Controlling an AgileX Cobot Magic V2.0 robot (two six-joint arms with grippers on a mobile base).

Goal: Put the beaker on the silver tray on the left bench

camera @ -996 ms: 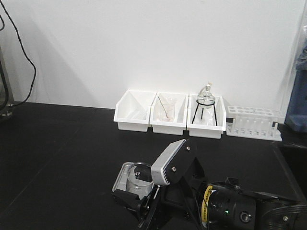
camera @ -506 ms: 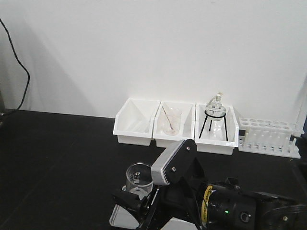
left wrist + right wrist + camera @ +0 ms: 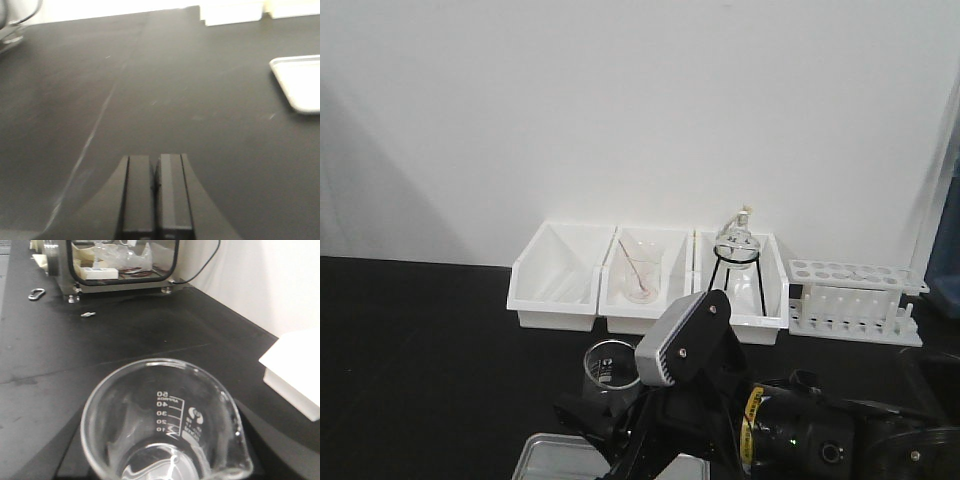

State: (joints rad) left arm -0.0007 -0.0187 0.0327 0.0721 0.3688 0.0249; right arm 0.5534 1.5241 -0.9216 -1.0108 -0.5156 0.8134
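The beaker (image 3: 610, 364), small, clear and printed with volume marks, hangs upright well above the black left bench (image 3: 420, 340). My right gripper (image 3: 603, 410) is shut on it from the side. In the right wrist view the beaker (image 3: 165, 420) fills the lower frame, with my right gripper (image 3: 165, 462) mostly hidden behind the glass. The silver tray (image 3: 555, 455) lies on the bench directly in front of the beaker, at the frame's bottom edge. My left gripper (image 3: 156, 167) is shut and empty low over the bench, with the silver tray (image 3: 300, 82) off to its right.
Three white bins (image 3: 555, 275) line the white wall; the middle one holds a beaker with a rod (image 3: 640, 268), the right one a flask on a tripod (image 3: 738, 245). A test-tube rack (image 3: 850, 295) stands further right. A glass-fronted box (image 3: 120, 262) and a carabiner (image 3: 36, 293) sit far along the bench.
The whole view has swung: bins and rack slid left, the cable at the left went out of frame. The tray dropped from around the beaker to the bottom edge. The beaker stays gripped.
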